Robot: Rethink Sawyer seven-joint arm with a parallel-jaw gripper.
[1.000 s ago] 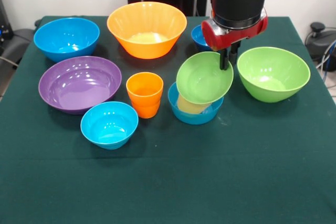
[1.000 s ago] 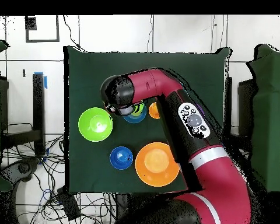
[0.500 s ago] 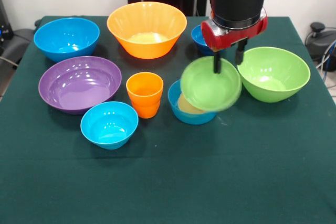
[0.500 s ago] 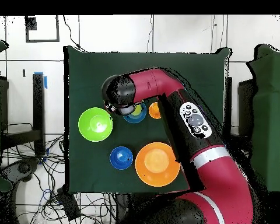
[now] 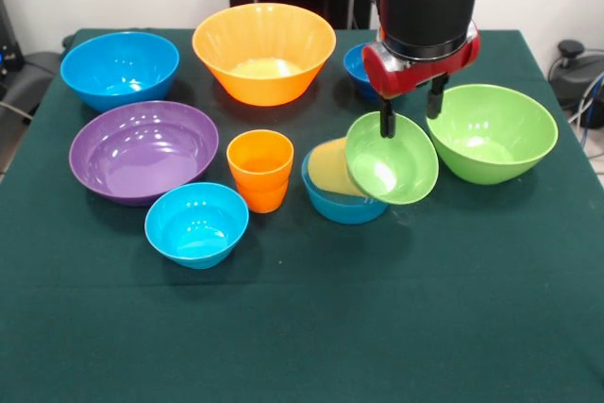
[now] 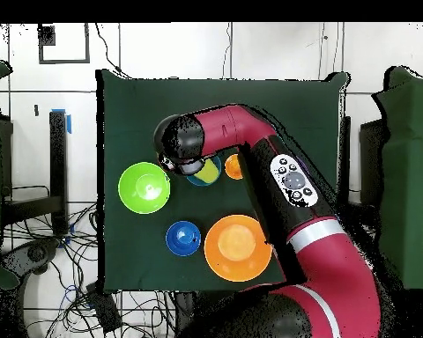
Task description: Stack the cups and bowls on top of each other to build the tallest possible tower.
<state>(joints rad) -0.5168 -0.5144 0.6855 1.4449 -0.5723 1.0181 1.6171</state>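
My gripper point(image 5: 411, 112) is open, one finger at the far rim of a small lime green bowl point(image 5: 394, 159). That bowl stands tilted on edge, leaning on the pale yellow cup point(image 5: 328, 167). The cup lies tilted in a small light blue bowl point(image 5: 340, 205). The orange cup point(image 5: 260, 169) stands upright to their left. In the overhead view the arm's head point(image 6: 183, 146) hides the gripper; the light blue bowl point(image 6: 204, 172) and the orange cup point(image 6: 233, 166) peek out beside it.
Round about stand a large orange bowl point(image 5: 264, 52), a large blue bowl point(image 5: 120, 68), a purple bowl point(image 5: 143, 150), a second small light blue bowl point(image 5: 196, 224), a small dark blue bowl point(image 5: 359, 68) behind the gripper and a large lime green bowl point(image 5: 491, 131) to the right.
The gripper opened and let go of the small lime green bowl. The bowl slid right and tipped steeper, uncovering the yellow cup, which now leans left.
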